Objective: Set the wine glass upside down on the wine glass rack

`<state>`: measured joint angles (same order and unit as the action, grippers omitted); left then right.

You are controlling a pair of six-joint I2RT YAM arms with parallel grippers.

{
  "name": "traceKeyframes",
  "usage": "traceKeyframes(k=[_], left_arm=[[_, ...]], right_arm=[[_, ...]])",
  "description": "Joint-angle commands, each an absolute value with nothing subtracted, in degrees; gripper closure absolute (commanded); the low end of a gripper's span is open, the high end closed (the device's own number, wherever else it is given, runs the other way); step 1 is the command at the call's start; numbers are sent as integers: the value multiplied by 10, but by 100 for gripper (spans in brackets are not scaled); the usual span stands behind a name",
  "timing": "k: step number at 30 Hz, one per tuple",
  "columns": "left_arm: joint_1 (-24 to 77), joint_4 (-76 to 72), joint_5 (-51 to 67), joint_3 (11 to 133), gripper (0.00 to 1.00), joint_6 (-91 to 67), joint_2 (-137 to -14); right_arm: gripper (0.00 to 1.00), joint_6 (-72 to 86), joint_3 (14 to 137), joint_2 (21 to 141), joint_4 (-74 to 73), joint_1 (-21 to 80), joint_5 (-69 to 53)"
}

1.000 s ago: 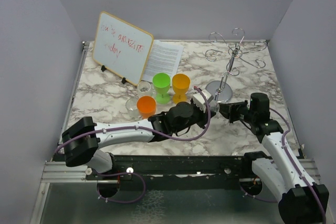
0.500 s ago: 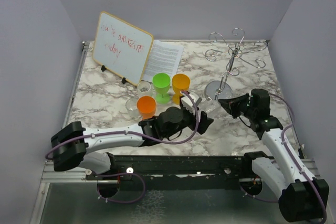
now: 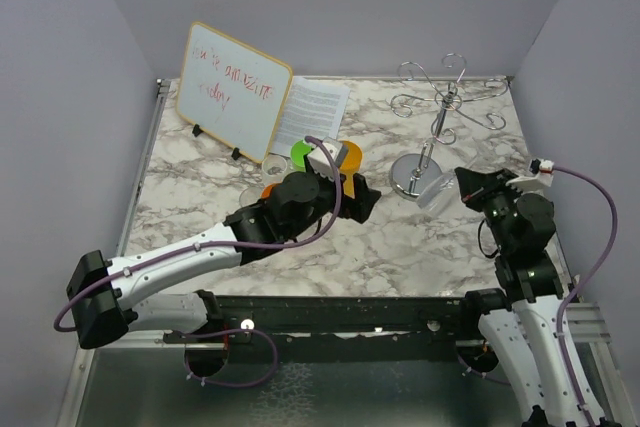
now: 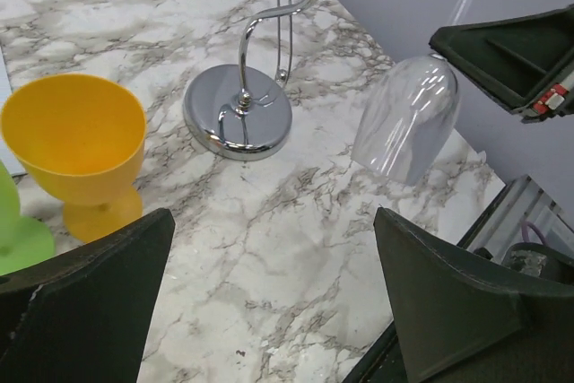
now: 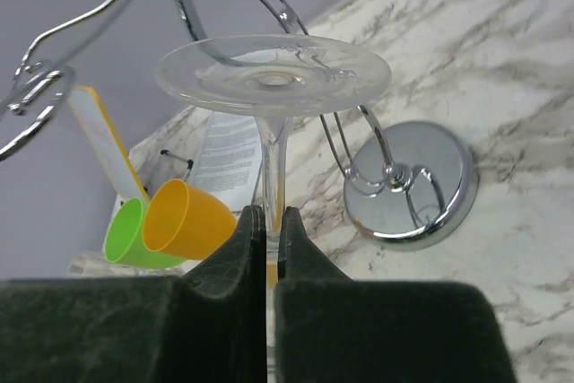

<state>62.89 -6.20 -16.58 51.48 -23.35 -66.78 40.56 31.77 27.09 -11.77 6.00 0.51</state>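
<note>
the clear wine glass [image 5: 273, 73] is clamped by its thin stem in the right gripper [image 5: 266, 230]. the left gripper [image 4: 273, 262] is spread wide.

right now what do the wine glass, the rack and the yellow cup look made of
Wine glass: clear, glossy, see-through with bright highlights; glass or clear plastic, can't tell.
Wine glass rack: mirror-bright chrome-look metal, its base reflecting its own wire.
Yellow cup: opaque, matte, evenly coloured; probably plastic.

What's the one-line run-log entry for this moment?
right gripper: shut on stem of clear wine glass, inverted | left gripper: open, empty | chrome wire rack: unloaded
</note>
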Motion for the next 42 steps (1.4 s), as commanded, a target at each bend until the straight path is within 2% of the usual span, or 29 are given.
traceKeyframes(k=[1, 9, 15, 29, 42], left_arm=[[602, 22, -96, 560, 7, -246, -659], [567, 50, -44, 570, 7, -257, -660], [553, 54, -27, 575, 7, -260, -668], [546, 54, -29, 578, 7, -272, -673], [545, 62, -33, 594, 7, -275, -691]], right_arm=[[99, 249, 340, 257, -58, 62, 4], [99, 105, 300, 211, 58, 62, -63], [99, 49, 305, 246, 86, 62, -102], [99, 74, 304, 346, 203, 62, -130], [99, 97, 322, 413, 246, 63, -231]])
